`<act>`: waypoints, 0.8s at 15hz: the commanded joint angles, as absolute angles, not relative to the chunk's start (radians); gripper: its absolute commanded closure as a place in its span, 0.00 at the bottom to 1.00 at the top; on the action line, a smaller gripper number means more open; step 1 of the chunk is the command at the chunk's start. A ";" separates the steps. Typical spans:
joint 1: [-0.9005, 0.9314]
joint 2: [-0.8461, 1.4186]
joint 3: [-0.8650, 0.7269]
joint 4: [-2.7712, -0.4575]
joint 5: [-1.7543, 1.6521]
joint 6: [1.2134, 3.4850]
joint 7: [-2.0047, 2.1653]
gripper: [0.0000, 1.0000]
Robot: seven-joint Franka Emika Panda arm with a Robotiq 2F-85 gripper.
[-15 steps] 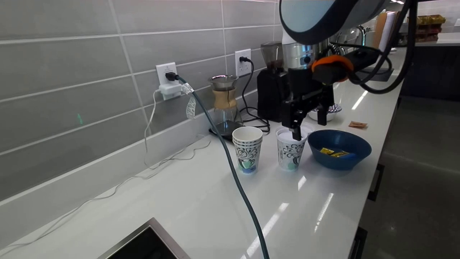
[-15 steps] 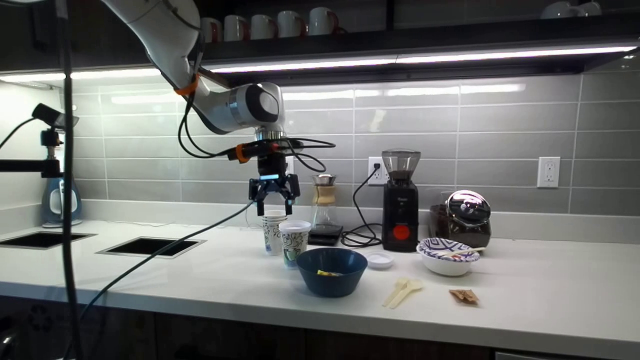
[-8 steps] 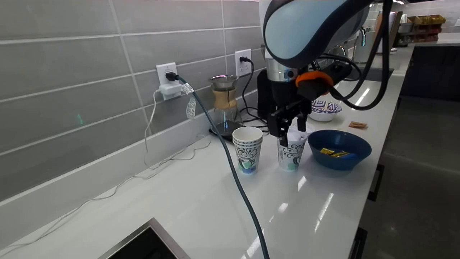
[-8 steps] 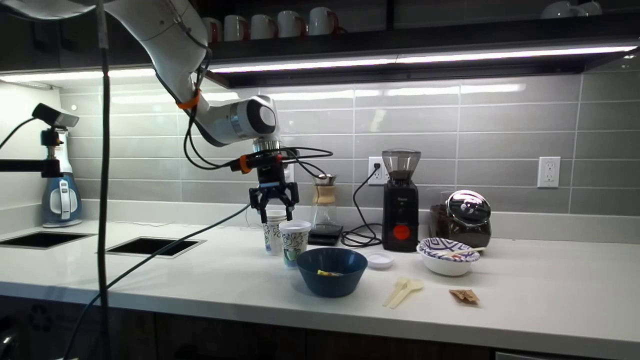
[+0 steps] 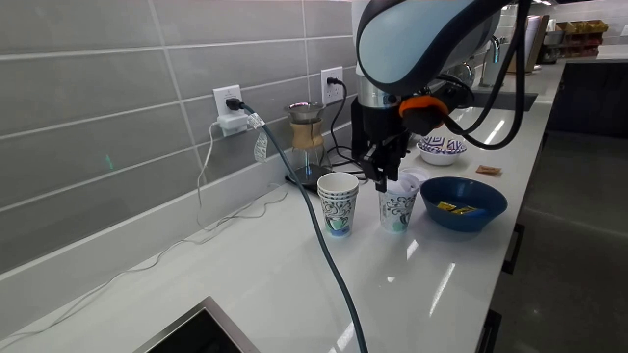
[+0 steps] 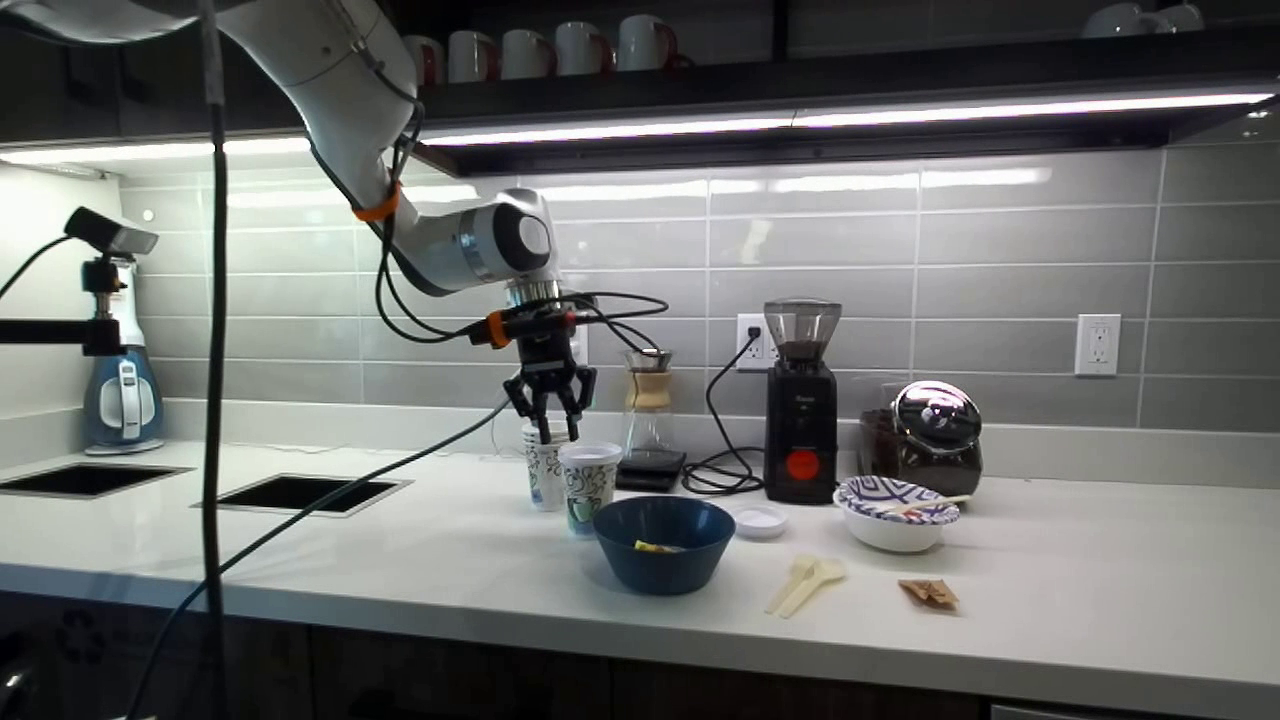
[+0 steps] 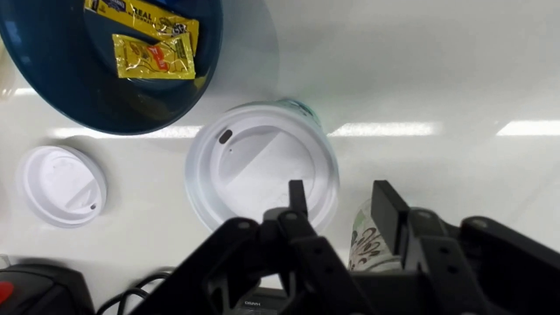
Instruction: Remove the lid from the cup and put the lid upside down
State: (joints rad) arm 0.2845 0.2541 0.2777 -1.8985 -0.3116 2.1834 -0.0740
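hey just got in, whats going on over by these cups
A robot arm has its gripper close to a lidded paper cup, jaws parted, holding nothing. The white lid sits on that cup, so taking it off and setting it upside down is not yet done. A second lid lies loose on the counter, near a dark blue bowl with yellow packets.

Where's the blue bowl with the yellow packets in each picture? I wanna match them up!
In an exterior view: the blue bowl, right of the middle.
In an exterior view: the blue bowl, low, near the middle.
In the wrist view: the blue bowl, top left corner, partly cut off.
Shared landmark: the lidded cup, beside it in all three.
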 commanded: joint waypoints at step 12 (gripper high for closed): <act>0.284 0.286 0.263 -1.881 -0.291 2.218 -0.166 0.83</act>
State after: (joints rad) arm 0.2812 0.2686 0.2702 -1.8986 -0.3092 2.2072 -0.1343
